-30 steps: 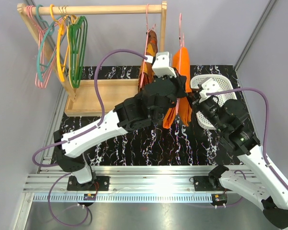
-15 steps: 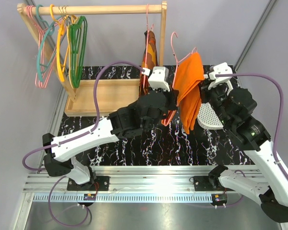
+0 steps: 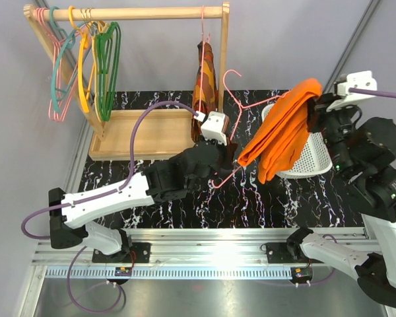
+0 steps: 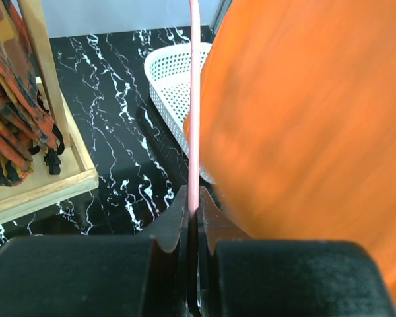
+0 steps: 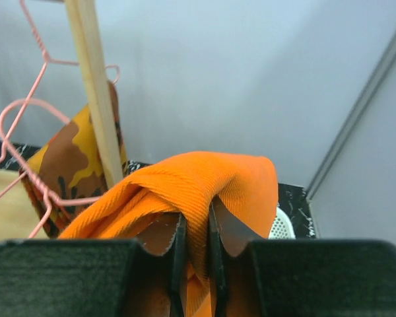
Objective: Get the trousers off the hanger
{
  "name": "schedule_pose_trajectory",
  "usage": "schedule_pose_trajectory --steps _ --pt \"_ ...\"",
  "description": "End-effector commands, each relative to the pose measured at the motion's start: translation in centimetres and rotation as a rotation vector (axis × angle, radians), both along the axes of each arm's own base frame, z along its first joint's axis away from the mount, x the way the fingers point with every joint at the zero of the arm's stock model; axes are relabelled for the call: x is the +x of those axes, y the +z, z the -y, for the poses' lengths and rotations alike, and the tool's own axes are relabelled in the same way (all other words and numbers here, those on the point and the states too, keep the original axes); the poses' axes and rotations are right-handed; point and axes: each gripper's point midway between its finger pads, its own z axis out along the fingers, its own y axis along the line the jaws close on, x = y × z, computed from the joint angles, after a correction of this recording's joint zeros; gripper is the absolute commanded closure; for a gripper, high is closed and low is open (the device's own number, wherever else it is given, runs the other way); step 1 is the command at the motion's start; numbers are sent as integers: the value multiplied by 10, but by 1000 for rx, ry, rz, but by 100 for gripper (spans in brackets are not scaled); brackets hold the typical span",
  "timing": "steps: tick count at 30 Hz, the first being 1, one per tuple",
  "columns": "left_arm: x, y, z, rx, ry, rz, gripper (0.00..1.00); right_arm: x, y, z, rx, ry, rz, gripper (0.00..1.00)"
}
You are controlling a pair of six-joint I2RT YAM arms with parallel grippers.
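Trousers (image 3: 284, 129) up at right of centre, over the white basket (image 3: 313, 155); hanger (image 4: 194, 99) at centre.
Hidden: you cannot see where the hanger's right arm meets the cloth, so on or off the wire is undecided. Your left wrist view shows the trousers only as an orange blur. The right arm is cut off at the frame's right edge. Count: one trousers, one pale pink hanger in hand, one patterned garment (image 3: 204, 82) on the rack (image 3: 152, 13), and a bunch of empty hangers (image 3: 86, 66) at upper left, number unclear. The trousers are plain bright orange, ribbed and folded. Your left gripper (image 4: 194, 211) is pinched on the hanger wire; your right gripper (image 5: 195, 231) is clamped on a fold of the trousers.
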Motion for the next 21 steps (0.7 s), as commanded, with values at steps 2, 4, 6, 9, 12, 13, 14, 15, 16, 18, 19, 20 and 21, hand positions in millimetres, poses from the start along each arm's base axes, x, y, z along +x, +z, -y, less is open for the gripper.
schedule_pose_trajectory --steps 2,4,6,9,12,13,14,15,16,18,19,20,21 --pt "-14 -9 0 18 -58 27 100 -22 77 46 137 -163 200 100" --pt "-21 -12 -2 20 -70 34 100 -24 80 54 135 -206 197 100" --pt "-25 -20 -3 53 -90 42 100 -23 82 58 132 -229 195 100" --pt "-33 -28 -3 103 -118 59 100 -22 84 66 130 -285 183 100" --pt "-41 -37 -7 154 -127 76 100 -16 82 72 104 -349 146 100" --pt "-43 -38 -10 166 -120 84 100 -14 80 72 90 -361 133 100" --pt "-45 -38 -13 168 -119 88 100 -7 75 74 67 -408 111 100" --pt "-46 -39 -16 168 -117 86 100 -4 72 74 59 -425 102 100" --pt "-49 -46 -20 185 -119 79 100 1 68 72 44 -437 89 100" --pt "-52 -46 -26 174 -122 76 100 5 62 71 44 -455 81 100" --pt "-54 -51 -29 189 -131 73 100 7 61 71 47 -460 85 100" --pt "-55 -57 -33 202 -132 75 100 10 59 70 51 -470 85 100" --pt "-55 -62 -36 217 -131 75 100 12 58 70 47 -476 80 100"
